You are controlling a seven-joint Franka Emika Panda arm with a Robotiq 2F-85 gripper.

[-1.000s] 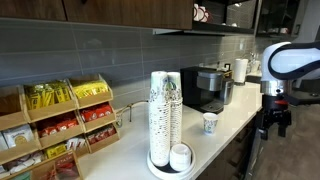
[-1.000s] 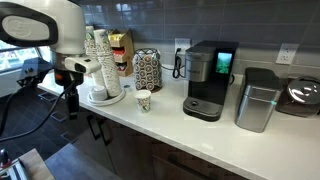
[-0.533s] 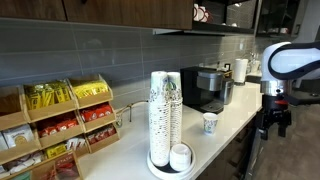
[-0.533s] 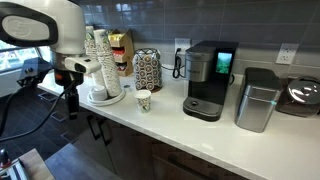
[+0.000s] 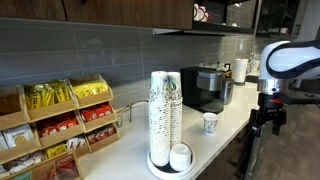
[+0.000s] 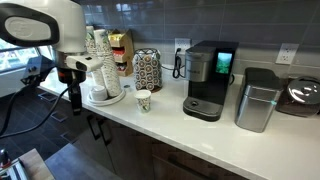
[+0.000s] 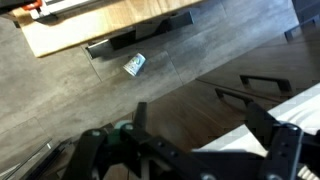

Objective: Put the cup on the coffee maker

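Note:
The cup, small, white and with a faint print, stands upright on the white counter, also in the other exterior view. The coffee maker is black with a silver front and stands behind the cup against the wall, as both exterior views show. My gripper hangs off the counter's front edge, above counter height and well away from the cup, and it shows in both exterior views. In the wrist view the gripper is open and empty above the wooden floor.
Tall stacks of white cups stand on a round tray near the gripper's side. A snack rack, a patterned canister and a silver appliance line the counter. Cabinet fronts lie below the counter edge.
The gripper has shifted slightly sideways beside the counter edge. The cup and the coffee maker have not moved.

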